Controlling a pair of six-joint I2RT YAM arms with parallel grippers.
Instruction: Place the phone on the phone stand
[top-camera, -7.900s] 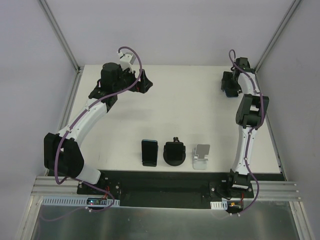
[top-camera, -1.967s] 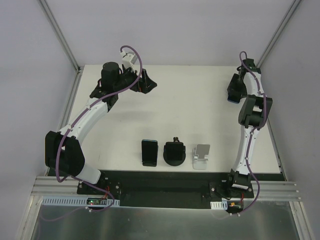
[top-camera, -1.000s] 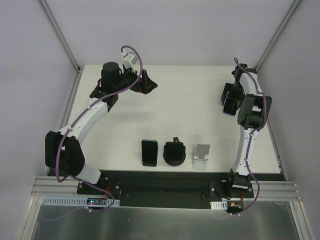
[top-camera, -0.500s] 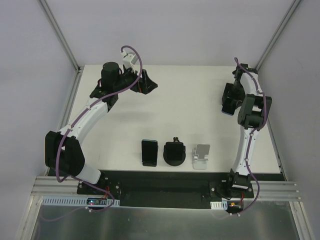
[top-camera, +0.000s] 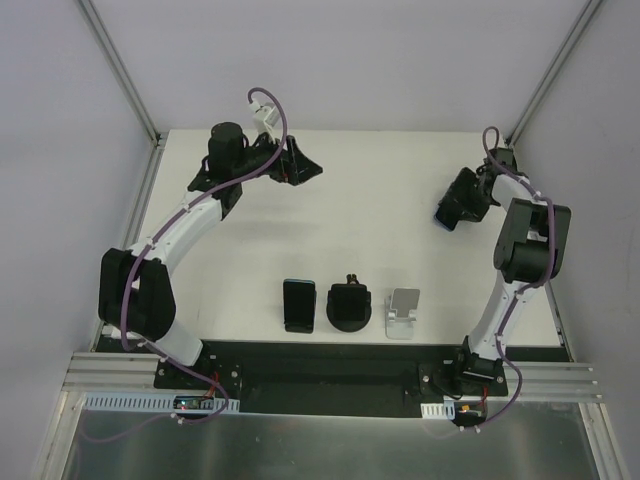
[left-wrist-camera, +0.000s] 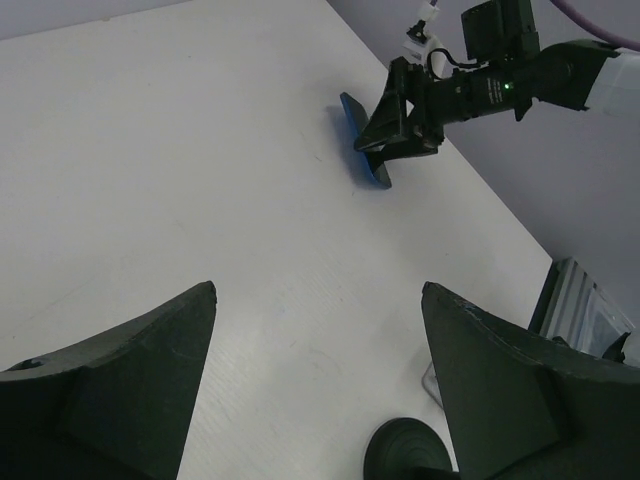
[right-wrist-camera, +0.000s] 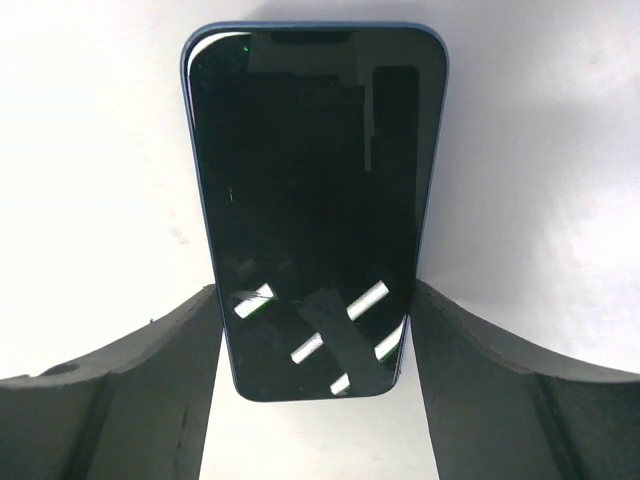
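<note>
The right tool (right-wrist-camera: 315, 292) was clamped on the phone (right-wrist-camera: 315, 190), one finger pressed against each long edge of its lower half, the black screen facing the wrist camera and a blue rim showing round it. From the left wrist view the phone (left-wrist-camera: 352, 120) sat tilted in that tool (left-wrist-camera: 385, 150), its low end at or just above the bench (left-wrist-camera: 200, 150); whether it touched could not be told. From above, the right tool (top-camera: 452, 208) and the phone (top-camera: 443, 216) were over the bench (top-camera: 380, 200) by its right edge. Well apart from this tool, back toward the arm bases, three things stood in a row near the bench's near edge: the silver stand (top-camera: 403, 313) closest, the black stand (top-camera: 350, 306) just beyond it, and the other phone (top-camera: 298, 305) propped up on a stand past that. Across the bench from the right tool, the left tool (top-camera: 300, 168) hung over the far left part with its fingers wide apart and nothing between them (left-wrist-camera: 318, 300). It faced the right tool, and the black stand (left-wrist-camera: 400, 450) showed at the bottom of its own view.
</note>
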